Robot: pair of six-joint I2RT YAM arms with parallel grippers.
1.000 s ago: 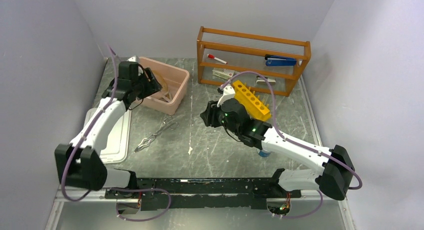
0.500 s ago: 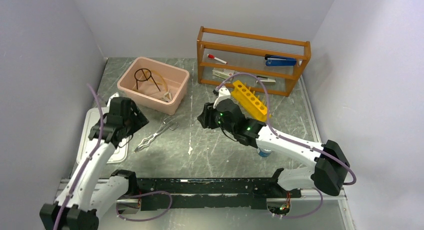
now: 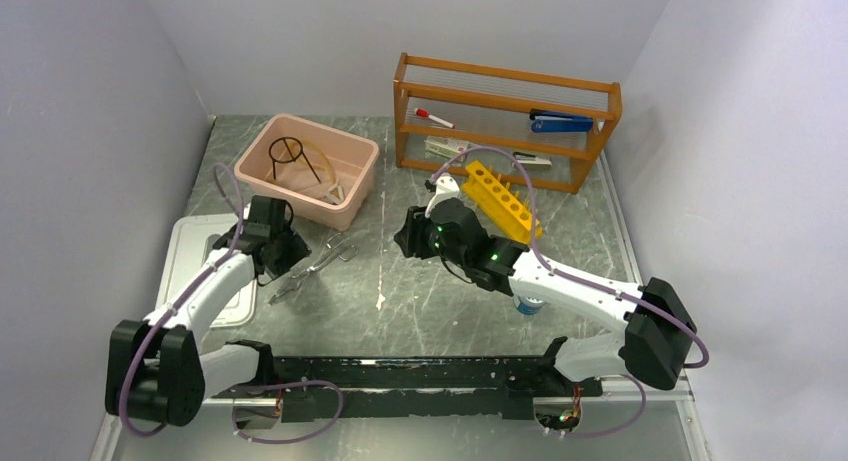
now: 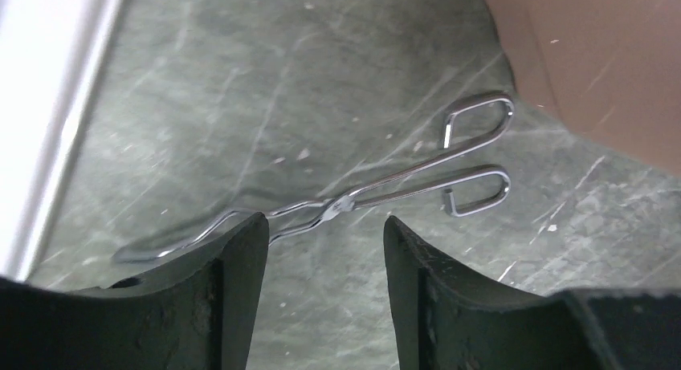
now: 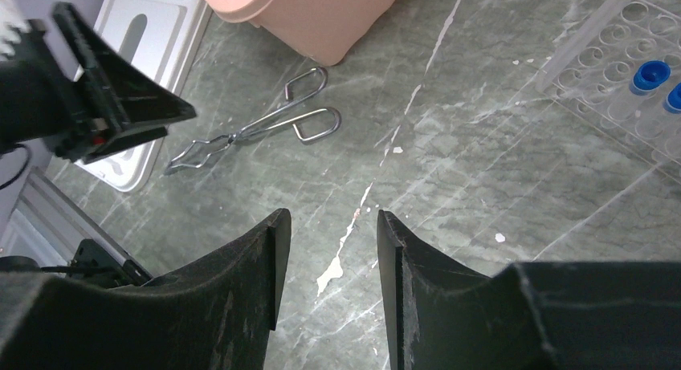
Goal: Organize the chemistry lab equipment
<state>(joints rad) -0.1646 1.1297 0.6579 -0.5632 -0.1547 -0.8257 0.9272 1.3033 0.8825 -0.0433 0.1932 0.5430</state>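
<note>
– Top external: where do the silvery tongs (image 3: 310, 269) lie?
– Flat on the grey-green table (image 3: 420, 321), just on the near side of the pink bin (image 3: 330, 211), with their loop handles toward the bin. The left gripper (image 3: 293, 258) sits right at their left side. A white lid (image 3: 195, 243) lies at the table's left edge.
– What is in the bin?
– A black ring stand (image 3: 290, 151) and tan tubing (image 3: 325, 188). At the far right stands a wooden rack (image 3: 612, 103) with a red-capped marker (image 3: 433, 117) and a blue stapler (image 3: 560, 124) on it. A yellow block (image 3: 500, 199) with holes lies on its near side.
– And the right gripper (image 3: 403, 238)?
– Mid-table, pointing left, apart from the tongs.
– Left wrist view: jaws apart or together?
– Apart. The two black fingers (image 4: 233, 298) frame the tongs' pivot, and one finger hides part of the tongs' jaw end. I cannot tell whether they touch the metal. The bin's wall shows just beyond the loop handles.
– Right wrist view?
– Its jaws stand apart too, over bare table with a pale streak, gripping nothing. Beyond them lie the tongs, with the bin farther off and the lid at the table's left. The left gripper hangs by the tongs' tip. Off to one side a clear rack (image 5: 602, 61) holds blue-capped tubes (image 5: 652, 75).
</note>
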